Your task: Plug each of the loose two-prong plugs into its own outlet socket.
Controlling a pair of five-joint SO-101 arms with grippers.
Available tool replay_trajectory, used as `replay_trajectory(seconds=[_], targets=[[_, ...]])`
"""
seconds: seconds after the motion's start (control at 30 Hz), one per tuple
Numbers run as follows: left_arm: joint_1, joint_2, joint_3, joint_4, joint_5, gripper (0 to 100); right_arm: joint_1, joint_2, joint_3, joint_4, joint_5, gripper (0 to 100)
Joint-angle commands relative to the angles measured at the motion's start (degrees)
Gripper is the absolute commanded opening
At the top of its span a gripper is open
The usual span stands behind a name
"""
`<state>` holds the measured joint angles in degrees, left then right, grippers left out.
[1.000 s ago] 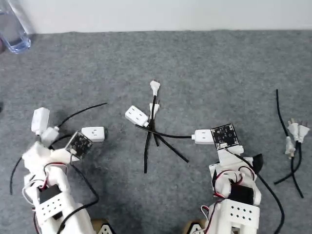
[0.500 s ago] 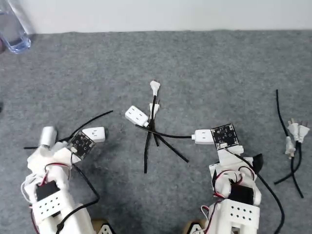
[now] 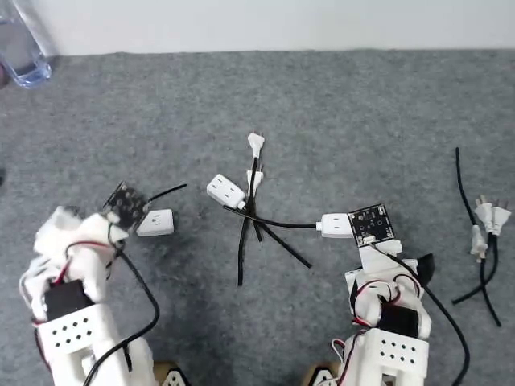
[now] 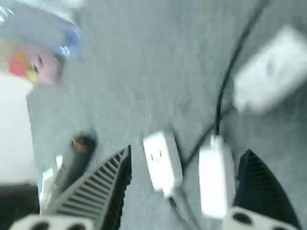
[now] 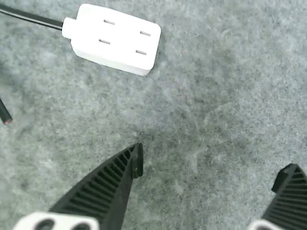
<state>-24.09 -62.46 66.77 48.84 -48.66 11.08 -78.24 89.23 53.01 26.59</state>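
On the bench (image 3: 362, 104), an outlet socket (image 5: 112, 39) lies just ahead of the right arm's (image 3: 386, 322) wide, empty jaws. The left arm's (image 3: 72, 305) jaws gape empty beside another socket (image 3: 154, 222).

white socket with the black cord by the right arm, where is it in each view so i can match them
high view: the white socket lies right of centre, beside the right arm's camera board.
right wrist view: the white socket lies flat, slots up, ahead of the open right gripper.
left wrist view: too blurred to tell whether any white block is this one.
shared landmark: the black cord leaving its narrow end.
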Motion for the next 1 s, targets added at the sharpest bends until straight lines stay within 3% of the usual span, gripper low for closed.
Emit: replay_trajectory(seconds=[0.0, 0.13, 0.27, 0.33, 0.47, 0.57, 0.63, 0.8, 0.97], targets=[[9.76, -0.70, -7.52, 4.40, 10.46, 33, -0.40, -0.48, 0.35, -1.27, -0.18, 42.3], [17.49, -0.70, -11.74, 8.88, 25.85, 33, -0.40, -0.48, 0.35, -1.27, -0.18, 42.3], [17.85, -0.70, -19.03, 16.18, 48.70, 33, -0.84, -0.57, 0.35, -1.36, -0.26, 42.3], [18.29, -0.70, -22.02, 22.42, 56.35, 33, -3.65, -0.57, 0.62, -1.36, -0.09, 42.3], [15.82, -0.70, -19.91, 22.59, 53.01, 33, -8.48, -0.57, 2.55, -1.36, 4.04, 42.3], [13.89, -0.79, -12.79, 18.37, 43.78, 33, -7.16, -0.66, -0.35, -1.27, 8.79, 42.3], [9.76, -0.79, -7.16, 15.30, 38.77, 33, -5.41, -0.31, -5.10, -0.40, 8.00, 42.3], [-1.58, -0.79, 4.79, 6.68, 38.51, 33, -6.90, 0.31, -20.31, 10.68, 5.36, 42.2], [-5.19, -0.79, 10.42, 5.45, 37.10, 33, -15.25, 11.47, -31.65, 16.40, 4.66, 42.2]])
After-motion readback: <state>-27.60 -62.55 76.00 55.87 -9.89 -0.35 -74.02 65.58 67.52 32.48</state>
